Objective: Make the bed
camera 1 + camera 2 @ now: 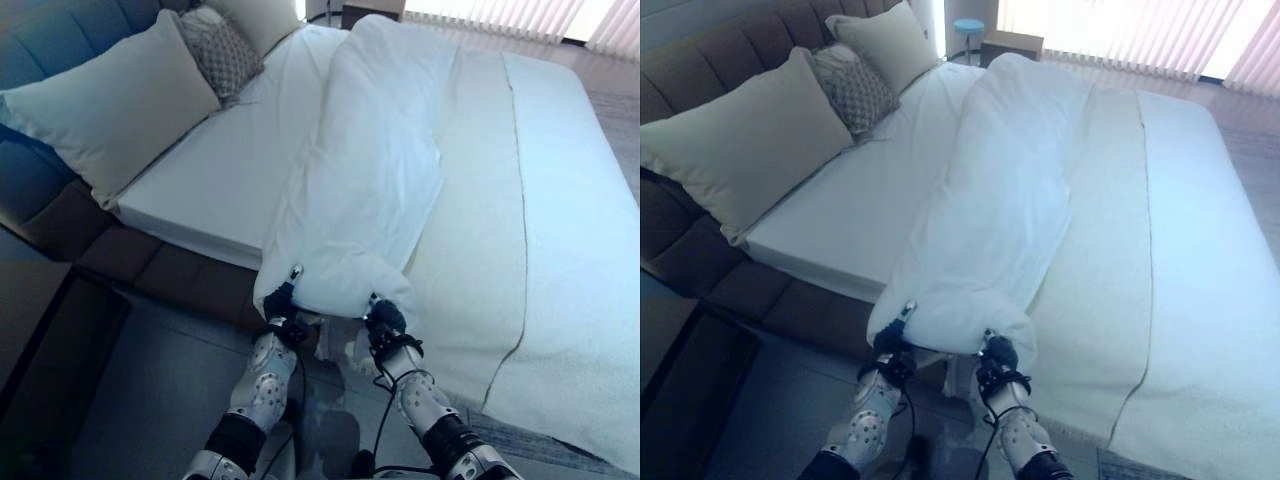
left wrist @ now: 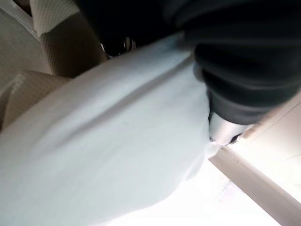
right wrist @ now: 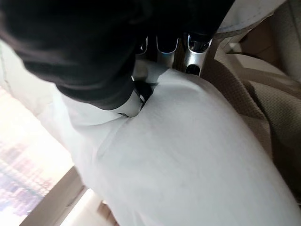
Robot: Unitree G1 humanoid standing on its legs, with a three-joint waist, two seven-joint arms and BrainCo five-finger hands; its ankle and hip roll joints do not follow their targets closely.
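Lying in a long bunched fold down the middle of the bed (image 1: 570, 230): a white duvet (image 1: 370, 170), near end hanging over the mattress edge. Clenched on that near end, side by side: left hand (image 1: 281, 303) and right hand (image 1: 384, 320), fingers (image 3: 195, 47) curled into the cloth in the right wrist view. Propped against the headboard (image 1: 700, 80): a large pale pillow (image 1: 750, 140), a patterned cushion (image 1: 852, 92), another pillow (image 1: 885, 40).

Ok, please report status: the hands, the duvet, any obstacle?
Left hand and right hand both shut on duvet edge. Duvet bunched lengthwise mid-bed. Pillows stay clear.
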